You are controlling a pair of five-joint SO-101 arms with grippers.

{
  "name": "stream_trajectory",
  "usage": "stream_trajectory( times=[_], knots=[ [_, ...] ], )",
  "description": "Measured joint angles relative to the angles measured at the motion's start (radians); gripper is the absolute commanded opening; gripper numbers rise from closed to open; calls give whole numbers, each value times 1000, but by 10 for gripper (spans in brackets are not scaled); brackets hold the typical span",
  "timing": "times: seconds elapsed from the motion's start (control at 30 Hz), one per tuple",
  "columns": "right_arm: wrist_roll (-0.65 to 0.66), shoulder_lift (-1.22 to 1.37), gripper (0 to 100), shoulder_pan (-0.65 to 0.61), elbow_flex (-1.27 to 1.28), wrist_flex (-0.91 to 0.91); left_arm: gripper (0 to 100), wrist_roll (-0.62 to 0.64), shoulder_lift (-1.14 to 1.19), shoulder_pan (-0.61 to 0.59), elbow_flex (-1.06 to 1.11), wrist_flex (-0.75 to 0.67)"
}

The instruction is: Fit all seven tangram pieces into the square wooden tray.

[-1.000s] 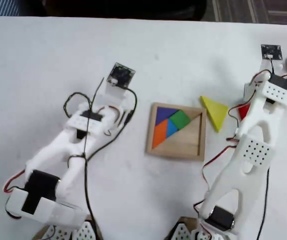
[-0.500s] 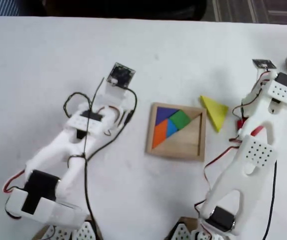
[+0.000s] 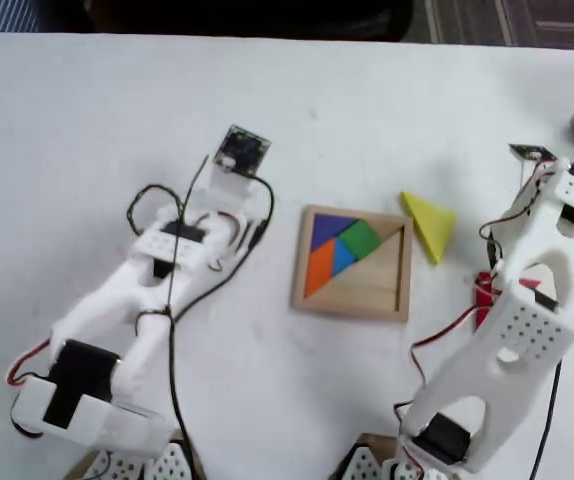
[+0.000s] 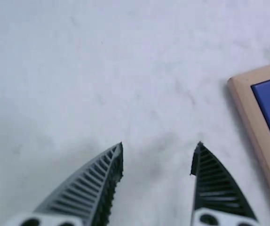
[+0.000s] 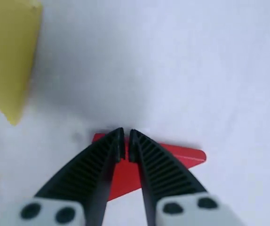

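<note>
Nearest, toward the right edge of the tabletop [image 3: 117, 100], the right hand [image 5: 125, 139] is closed to a thin slit. Its tips sit on the edge of a red triangle [image 5: 172, 157], and it looks to be resting against that piece rather than pinching it. The triangle is not lifted off the surface.

Farther in, at the middle of the tabletop, lies the square wooden tray [image 3: 352, 312]. Four pieces are packed into its far-left corner: blue [image 3: 327, 230], green [image 3: 361, 237], orange [image 3: 318, 268] and a small light blue one [image 3: 344, 257]. The near side and the right side of the tray are bare wood.

Just beyond the tray's far-right corner lies a yellow triangle [image 3: 430, 222], apart from the rim.

Off the tray's left edge, the left hand [image 4: 159, 147] hangs with its fingers spread wide over bare tabletop, holding nothing.

The step in hand seems to be getting the red triangle to the tray. The next move would call for gripping it, carrying it left across to the open wood and turning it so its long side runs along the diagonal gap. It would then be lowered flat without knocking the seated pieces. The yellow triangle would likely follow.

No writing or label can be read on the tray or on any piece.
</note>
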Motion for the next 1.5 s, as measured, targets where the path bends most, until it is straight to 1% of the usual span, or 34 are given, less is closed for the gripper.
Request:
stream_trajectory(
  times=[0.27,0.37,0.47,0.53,0.63,0.7,0.77,0.93,1.1,1.3,1.5],
  knots=[
    [-31,-433,22,0,605,-328,241,0,0,0,0,0],
    [-133,-585,24,0,781,-416,241,0,0,0,0,0],
    [-267,-692,25,0,882,-456,241,0,0,0,0,0],
    [-348,-727,35,0,904,-465,241,0,0,0,0,0],
    [-430,-741,126,0,907,-471,241,0,0,0,0,0],
    [-462,-743,190,0,910,-474,241,0,0,0,0,0],
    [-493,-743,224,0,910,-474,241,0,0,0,0,0],
    [-523,-733,230,-17,910,-486,241,0,0,0,0,0],
    [-532,-664,232,-29,910,-531,241,0,0,0,0,0],
    [-677,-609,233,-28,910,-597,241,0,0,0,0,0],
    [-709,-608,233,-44,910,-632,241,0,0,0,0,0]
  ],
)
